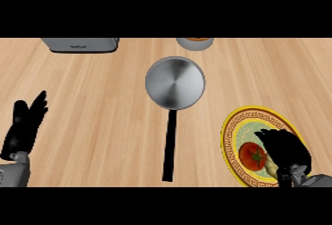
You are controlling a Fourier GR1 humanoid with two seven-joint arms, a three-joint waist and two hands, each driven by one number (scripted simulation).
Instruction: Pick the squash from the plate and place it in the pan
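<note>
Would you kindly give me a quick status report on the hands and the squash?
Left hand open, resting at left edge. Right hand over plate, fingers unclear. Squash on plate. Pan holds nothing, path unobstructed.

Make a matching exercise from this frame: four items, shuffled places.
Items:
1. pan
2. plate
3. left hand
4. toaster

Places:
A. lower right of the counter, under the right hand
B. far left edge of the counter, partly cut off
C. centre, handle pointing toward the robot
D. left edge of the view, open, fingers up

Pairs: 1-C, 2-A, 3-D, 4-B
</note>
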